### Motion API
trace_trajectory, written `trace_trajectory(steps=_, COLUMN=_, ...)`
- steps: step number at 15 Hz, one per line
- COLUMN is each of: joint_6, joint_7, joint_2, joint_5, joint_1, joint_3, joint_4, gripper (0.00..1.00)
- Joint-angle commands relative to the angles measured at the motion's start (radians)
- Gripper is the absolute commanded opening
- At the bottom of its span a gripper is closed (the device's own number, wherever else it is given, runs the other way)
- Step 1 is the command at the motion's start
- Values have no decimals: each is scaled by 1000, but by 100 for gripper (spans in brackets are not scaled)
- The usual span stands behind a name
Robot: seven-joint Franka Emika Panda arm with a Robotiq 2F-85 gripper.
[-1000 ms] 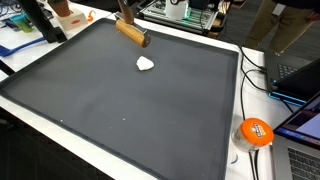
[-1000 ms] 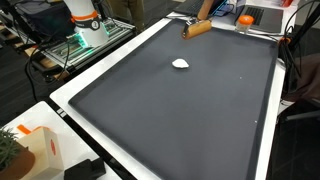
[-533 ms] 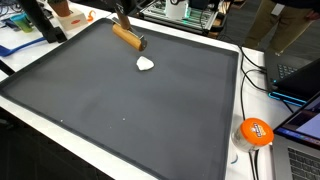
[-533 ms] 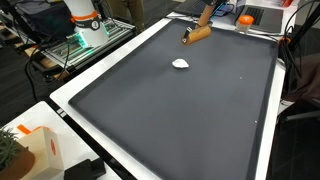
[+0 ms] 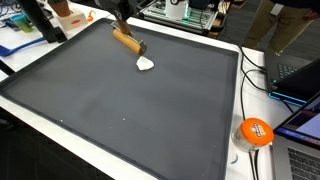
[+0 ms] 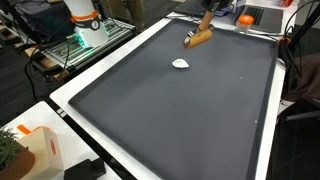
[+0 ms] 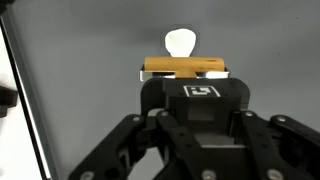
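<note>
My gripper is shut on the handle of a small wooden roller in a metal frame. In both exterior views the roller hangs tilted well above the far part of the dark grey mat, with the gripper above it. A small white lump lies on the mat below. In the wrist view the white lump sits just beyond the roller.
A white table rim frames the mat. An orange round object, cables and a laptop lie beside it. The robot's base, a rack of equipment and a cardboard box stand off the mat.
The gripper has carried the wooden roller a little lower and nearer to the white lump. The lump has not moved.
</note>
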Motion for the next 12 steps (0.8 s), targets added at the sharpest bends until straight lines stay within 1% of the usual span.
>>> trace_trajectory(steps=1, joint_6=-25, joint_7=-5, joint_2=33, joint_5=20, joint_1=-8, joint_3=5, joint_4=74, gripper=22)
trace_trajectory(steps=7, joint_6=-51, joint_7=1, joint_2=59, joint_5=11, joint_1=0, joint_3=3, joint_4=144, gripper=22)
trace_trajectory(steps=12, joint_6=-149, joint_7=-6, joint_2=117, joint_5=-3, joint_1=11, joint_3=-1, joint_4=226, gripper=22)
